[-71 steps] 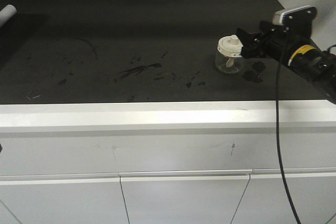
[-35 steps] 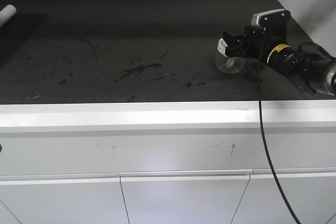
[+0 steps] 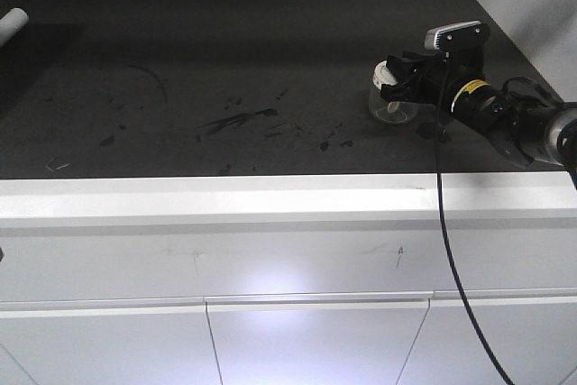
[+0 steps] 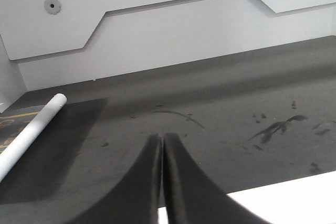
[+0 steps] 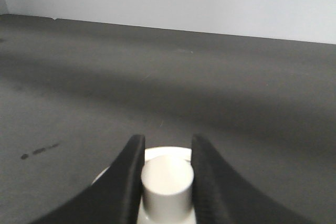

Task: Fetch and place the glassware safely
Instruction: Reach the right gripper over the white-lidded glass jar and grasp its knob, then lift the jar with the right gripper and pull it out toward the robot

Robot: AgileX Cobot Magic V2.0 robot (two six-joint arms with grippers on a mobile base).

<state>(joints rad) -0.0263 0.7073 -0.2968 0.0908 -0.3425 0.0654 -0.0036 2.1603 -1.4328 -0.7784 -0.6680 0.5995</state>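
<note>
We see a squat clear glass jar [image 3: 390, 109] standing upright on the matte black countertop [image 3: 225, 51], towards its right end and back from the white front edge. Its wide cream-white round lid [image 5: 158, 155] carries a smooth cylindrical knob [image 5: 167, 184]. The right gripper [image 3: 398, 86] reaches in level from the right. In its wrist view the two curved black fingers [image 5: 128, 174] press against the knob from either side with no gap visible, pinching it. Something pale shows through the glass (too small to name). The left gripper [image 4: 161, 139] hangs over the counter's left part, its dark tapered fingers pressed together with nothing between them. A white rolled paper tube [image 4: 30, 136] lies near the far left corner, well apart from the jar. Dark smudges [image 3: 239, 120] mark the counter's middle, and plain white cabinet fronts [image 3: 270, 259] sit below.
</note>
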